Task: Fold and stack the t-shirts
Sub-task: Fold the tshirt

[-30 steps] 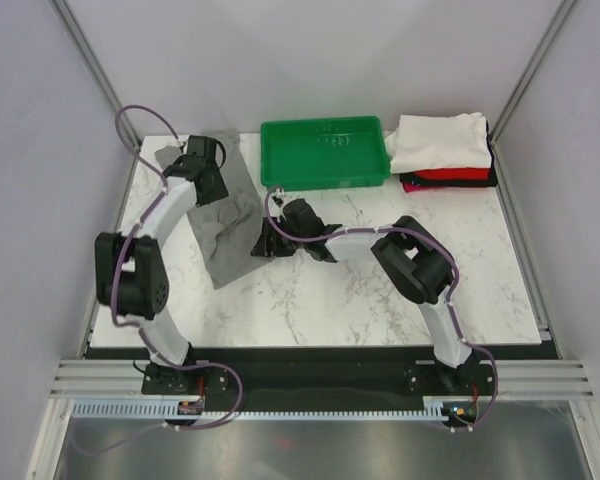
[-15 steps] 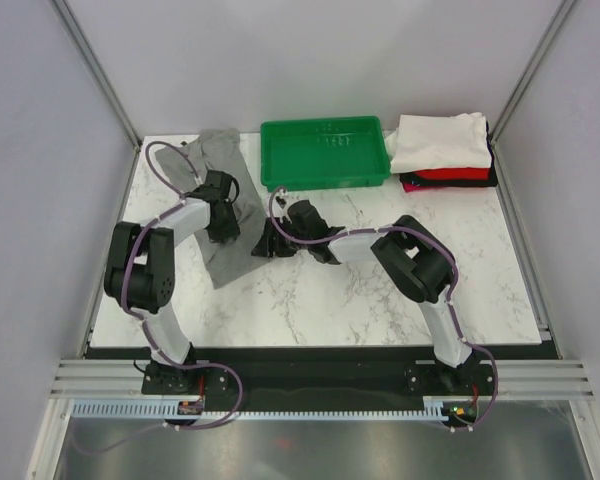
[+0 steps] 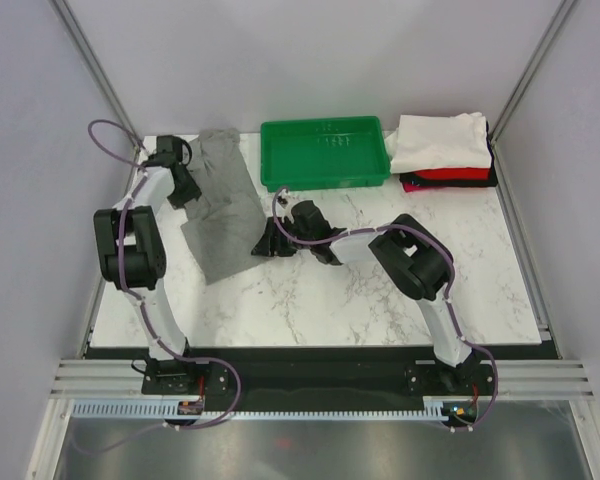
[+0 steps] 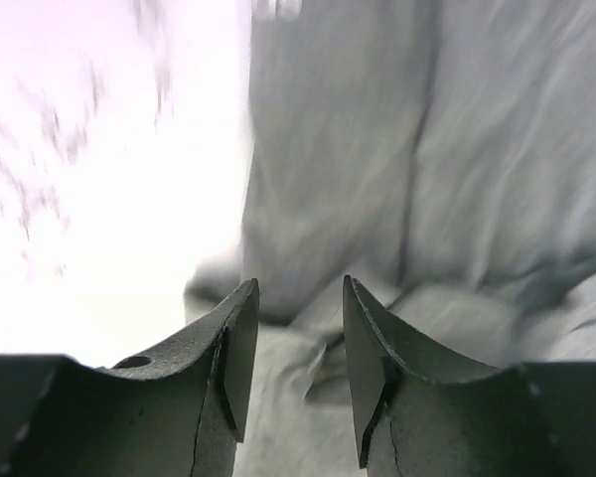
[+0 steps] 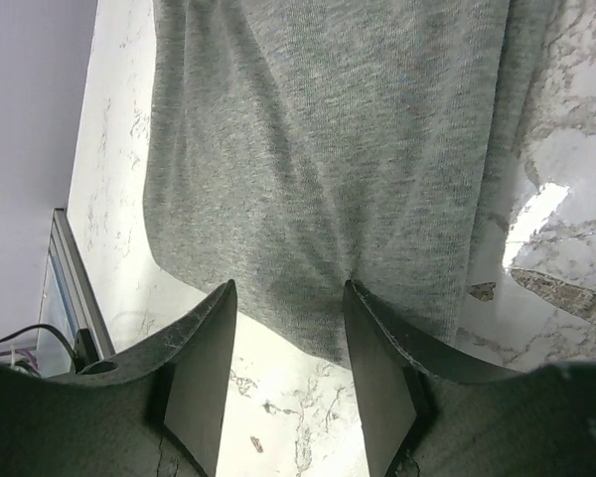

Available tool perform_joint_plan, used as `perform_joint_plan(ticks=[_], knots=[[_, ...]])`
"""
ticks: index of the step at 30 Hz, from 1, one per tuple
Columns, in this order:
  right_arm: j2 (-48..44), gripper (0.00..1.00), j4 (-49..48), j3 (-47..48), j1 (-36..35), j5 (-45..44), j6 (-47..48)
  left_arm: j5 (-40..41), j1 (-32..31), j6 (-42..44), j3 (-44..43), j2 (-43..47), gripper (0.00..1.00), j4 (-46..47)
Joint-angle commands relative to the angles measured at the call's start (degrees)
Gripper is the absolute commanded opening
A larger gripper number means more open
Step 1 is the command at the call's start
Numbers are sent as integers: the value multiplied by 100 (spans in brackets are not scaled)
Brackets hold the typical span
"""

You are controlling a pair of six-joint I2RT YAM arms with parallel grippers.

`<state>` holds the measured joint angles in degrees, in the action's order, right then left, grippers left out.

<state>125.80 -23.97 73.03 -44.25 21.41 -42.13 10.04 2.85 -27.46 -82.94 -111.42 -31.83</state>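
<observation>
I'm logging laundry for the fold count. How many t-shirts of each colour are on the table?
Grey t-shirt: 1
White t-shirt: 1
Red t-shirt: 1
Black t-shirt: 1
Total: 4

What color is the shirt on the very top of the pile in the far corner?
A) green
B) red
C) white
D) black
C: the white shirt lies on top of the pile, with the red shirt and the black shirt peeking out beneath it.
</observation>
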Motion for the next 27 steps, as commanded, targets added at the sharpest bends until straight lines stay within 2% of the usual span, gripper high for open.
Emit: perform_joint_plan(ticks=[1,4,6,9,10,12,13,14,16,20,23,27], knots=[[551,56,841,-193,30,-111,126,-170,136,57,-1509,-545,48,-418],[542,56,789,-202,65,-32,126,-248,294,118,-2276,-924,50,-911],[499,56,788,-185,57,4,205,-406,295,136,-2289,-821,53,-1070],[288,63,998,52,66,135,459,-572,286,-39,-1439,12,65,-678],[105,69,1234,236,74,205,538,-643,269,-83,-801,337,71,-527],[-124,75,1490,430,74,241,793,-862,234,-250,-147,1259,75,-107],[-352,80,1761,614,74,215,881,-933,172,-286,474,1532,77,1],[-476,82,1920,702,74,206,1091,-978,146,-408,750,2048,77,71],[-757,84,2350,904,83,206,1276,-1118,23,-461,1460,2456,77,186],[-1109,83,2906,722,311,-118,1383,-1286,-100,-620,2456,3283,77,230],[-1329,80,2950,265,575,-216,1295,-1233,-118,-742,3141,3828,79,204],[-1251,78,3021,132,646,-313,1374,-1050,-206,-1172,3924,4373,80,186]])
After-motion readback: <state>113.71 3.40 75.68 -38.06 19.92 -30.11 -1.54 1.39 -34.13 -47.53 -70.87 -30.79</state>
